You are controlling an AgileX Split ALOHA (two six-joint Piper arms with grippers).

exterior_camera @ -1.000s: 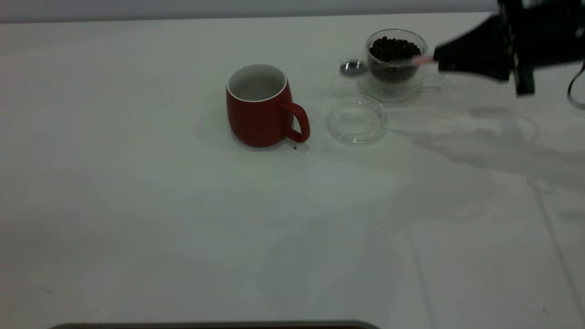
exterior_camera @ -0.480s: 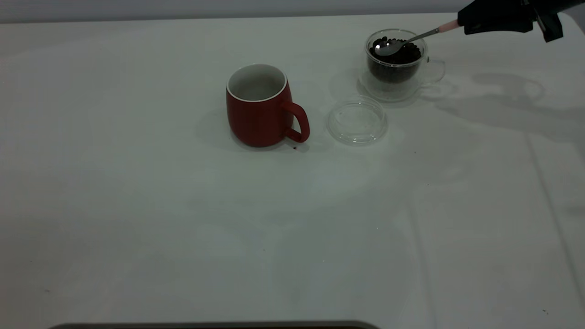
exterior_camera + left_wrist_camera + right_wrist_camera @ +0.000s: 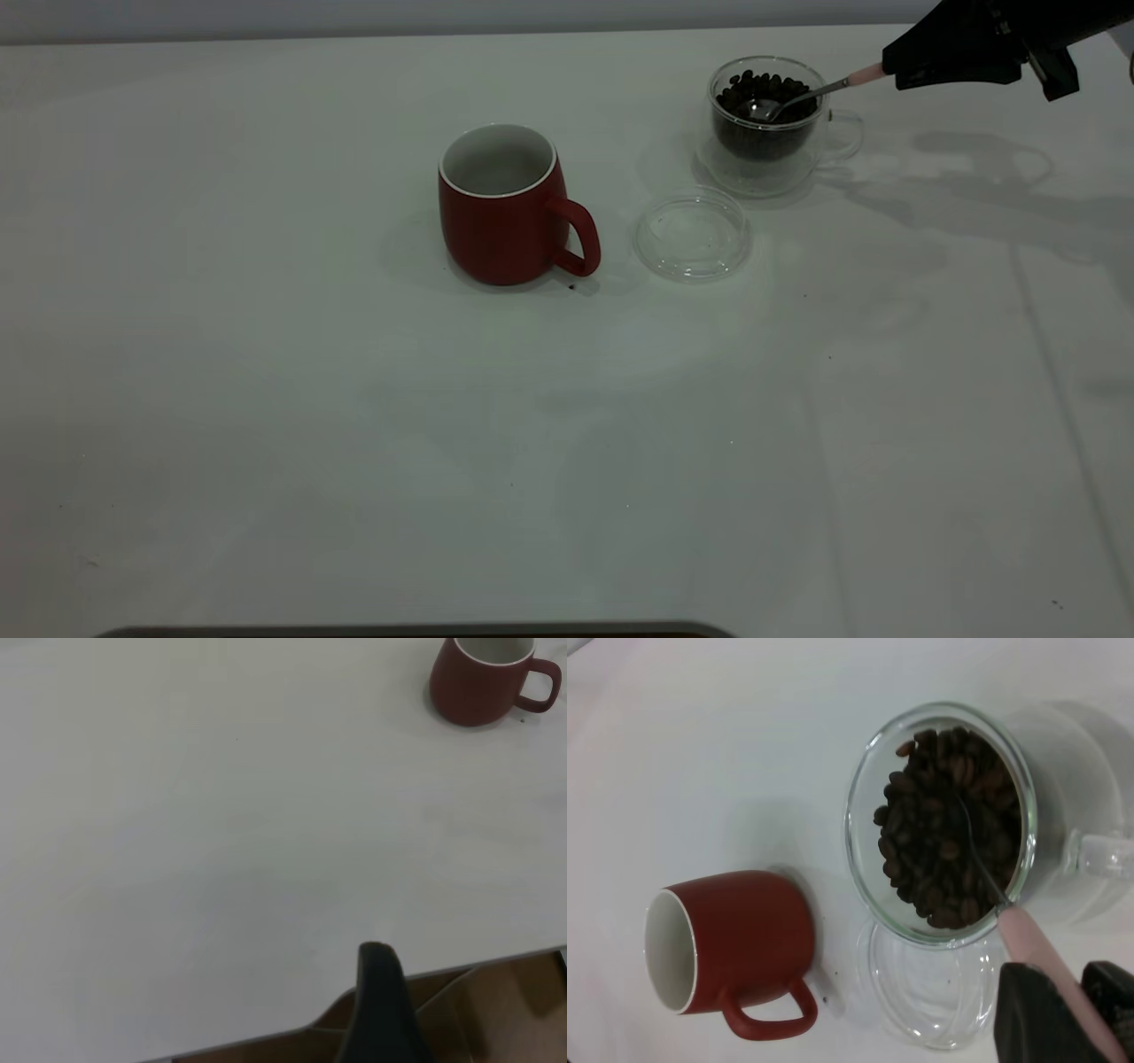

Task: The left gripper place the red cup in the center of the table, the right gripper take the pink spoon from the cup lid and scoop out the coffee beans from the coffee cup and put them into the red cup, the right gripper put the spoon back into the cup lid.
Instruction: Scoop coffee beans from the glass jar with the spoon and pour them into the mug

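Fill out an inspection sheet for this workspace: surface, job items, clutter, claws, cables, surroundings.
Surface: white table, a few tiny dark specks.
Red cup: upright near the middle, inside looks empty, handle toward the lid.
Glass cup: upright at the far right, holding coffee beans.
Lid: flat on the table between the two cups, nothing on it.
Spoon: bowl down among the beans, pink handle in the right claw.
Clutter: nothing seen.
Right claw: above the table beside the glass cup, shut on the spoon handle.
Left claw: at the table edge, far from the cups.
Cables: nothing clearly seen.
Surroundings: pale wall strip behind the table.
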